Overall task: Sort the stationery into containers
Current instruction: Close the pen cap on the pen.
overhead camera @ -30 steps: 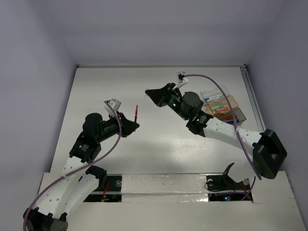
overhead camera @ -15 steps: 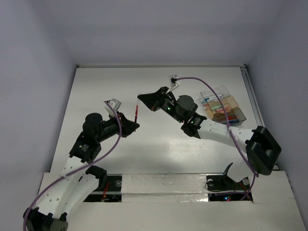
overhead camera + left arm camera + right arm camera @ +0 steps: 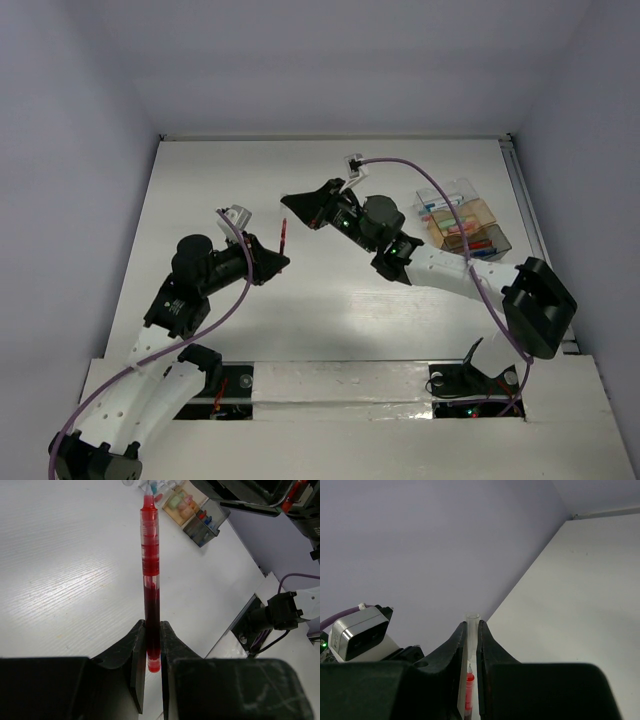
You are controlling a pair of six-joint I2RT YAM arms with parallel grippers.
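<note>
Once apart, cap (image 3: 472, 624) nearer pen (image 3: 150, 580)

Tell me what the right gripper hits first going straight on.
The right gripper would probably meet the tip of the red pen held by the left gripper; its clear cap sits close to that tip, depth unclear.

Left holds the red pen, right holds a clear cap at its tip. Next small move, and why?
Probably ease the right gripper down so its clear cap slides onto the red pen. The left gripper clamps the pen, and the right wrist view shows its tip lined up with the cap.
</note>
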